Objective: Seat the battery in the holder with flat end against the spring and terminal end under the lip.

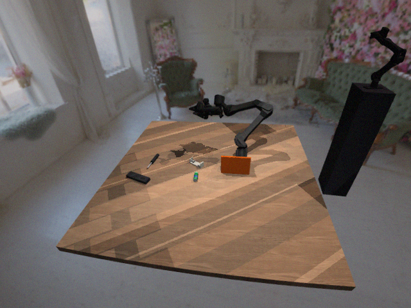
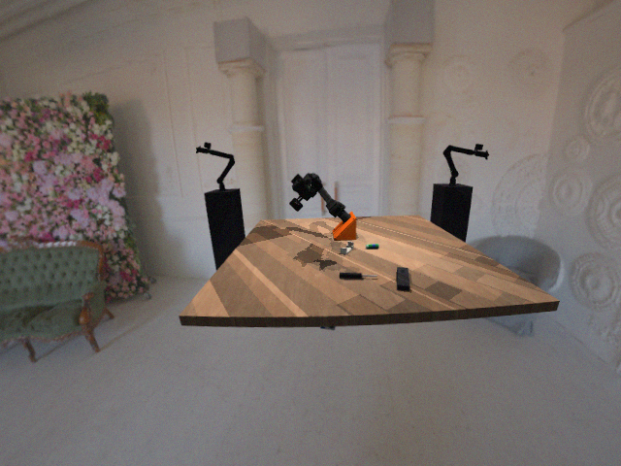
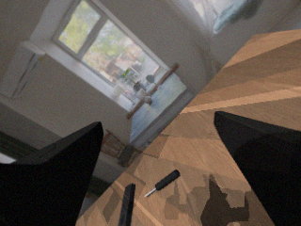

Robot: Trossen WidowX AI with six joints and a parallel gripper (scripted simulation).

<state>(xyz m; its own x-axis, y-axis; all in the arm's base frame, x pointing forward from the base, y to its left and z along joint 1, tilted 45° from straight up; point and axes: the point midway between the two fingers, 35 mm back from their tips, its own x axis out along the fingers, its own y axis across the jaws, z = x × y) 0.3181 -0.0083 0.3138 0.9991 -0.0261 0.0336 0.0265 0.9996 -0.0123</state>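
A small green and blue battery [image 1: 196,176] [image 2: 372,247] lies on its side on the wooden table. The pale holder [image 1: 197,163] [image 2: 345,249] lies close to it, apart from it. Which end of the holder has the spring, and which way the battery's terminal end points, is too small to tell. My gripper [image 3: 158,122] is open and empty, its two fingers wide apart in the wrist view. It hangs high above the table, clear of the battery and the holder. Neither of them shows in the wrist view.
A black screwdriver [image 1: 154,159] [image 2: 350,276] [image 3: 167,180] and a black box-shaped object [image 1: 138,177] [image 2: 403,279] [image 3: 127,205] lie on the table. An upright orange panel [image 1: 236,165] [image 2: 345,228] stands by the arm's base, near the holder. Two more arms on black pedestals stand off the table.
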